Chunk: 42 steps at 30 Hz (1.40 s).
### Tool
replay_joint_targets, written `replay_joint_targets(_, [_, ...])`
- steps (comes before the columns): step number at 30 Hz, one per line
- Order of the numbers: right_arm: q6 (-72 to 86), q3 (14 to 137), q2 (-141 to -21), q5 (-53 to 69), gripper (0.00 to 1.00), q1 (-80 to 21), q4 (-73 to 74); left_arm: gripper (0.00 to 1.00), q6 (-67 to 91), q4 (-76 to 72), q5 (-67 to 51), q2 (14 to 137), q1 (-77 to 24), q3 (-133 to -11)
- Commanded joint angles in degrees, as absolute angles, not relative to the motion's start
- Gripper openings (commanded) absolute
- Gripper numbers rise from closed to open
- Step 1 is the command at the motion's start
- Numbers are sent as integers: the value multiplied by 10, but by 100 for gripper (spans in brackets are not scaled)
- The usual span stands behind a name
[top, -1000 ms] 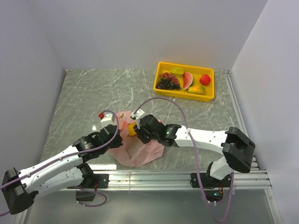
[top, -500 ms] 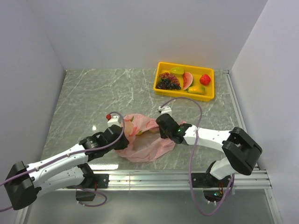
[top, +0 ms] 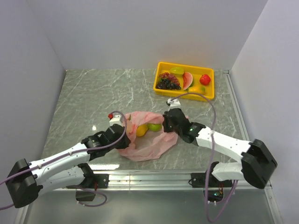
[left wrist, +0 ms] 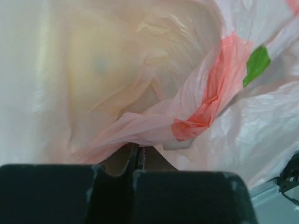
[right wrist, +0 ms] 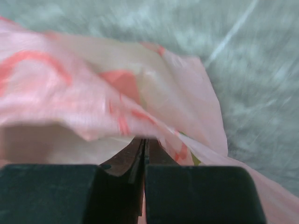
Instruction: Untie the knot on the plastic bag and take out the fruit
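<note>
The pink plastic bag (top: 148, 143) lies on the table between my two arms, its mouth pulled wide. A yellow fruit (top: 140, 130) and a green fruit (top: 154, 126) show inside the opening. My left gripper (top: 125, 138) is shut on the bag's left edge; the left wrist view shows thin pink plastic (left wrist: 154, 126) pinched between the closed jaws. My right gripper (top: 169, 122) is shut on the bag's right edge; the right wrist view shows the plastic (right wrist: 140, 116) held the same way. No knot is visible.
A yellow tray (top: 209, 94) stands at the back right with a dark grape bunch (top: 167, 83), a watermelon slice (top: 187, 80), a red strawberry (top: 204, 79) and other toy fruits. White walls close in the left, back and right sides.
My right gripper has moved right and back, pulling the bag's edge with it. The left gripper has shifted slightly right. The bag's mouth has spread open, and the yellow and green fruits now show.
</note>
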<state>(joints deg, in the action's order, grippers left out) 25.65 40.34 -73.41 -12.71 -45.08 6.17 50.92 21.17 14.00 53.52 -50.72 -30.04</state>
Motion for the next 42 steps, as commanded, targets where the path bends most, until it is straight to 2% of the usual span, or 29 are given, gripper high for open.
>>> replay_joint_targets(1, [214, 453, -682, -198, 0, -455, 51, 1, 485, 181, 160, 549, -507, -342])
replay_joint_targets(4, [197, 468, -694, -249, 0, -454, 42, 1, 477, 176, 164, 558, -506, -347])
replay_joint_targets(7, [193, 485, -767, -272, 0, -443, 31, 1, 470, 167, 168, 562, -507, -349])
replay_joint_targets(14, [215, 534, -917, -231, 1, -397, 1, 0, 449, 156, 163, 580, -506, -361])
replay_joint_targets(18, [222, 547, -969, -208, 6, -370, -13, 1, 443, 143, 156, 596, -506, -356])
replay_joint_targets(21, [209, 553, -992, -182, 19, -361, -7, 1, 441, 131, 146, 606, -506, -352])
replay_joint_targets(22, [205, 555, -996, -174, 32, -360, -4, 0, 440, 128, 145, 612, -507, -352])
replay_joint_targets(24, [186, 552, -984, -149, 42, -361, 9, 1, 441, 130, 145, 621, -506, -357])
replay_joint_targets(25, [181, 548, -956, -141, 52, -363, 10, 1, 442, 133, 147, 624, -506, -359])
replay_joint_targets(28, [153, 535, -884, -126, 64, -373, 17, 1, 452, 140, 158, 630, -506, -373])
replay_joint_targets(34, [119, 561, -794, -162, 70, -427, 76, 1, 467, 152, 171, 645, -507, -407])
replay_joint_targets(42, [152, 567, -780, -160, 69, -483, 68, 1, 471, 154, 171, 672, -506, -421])
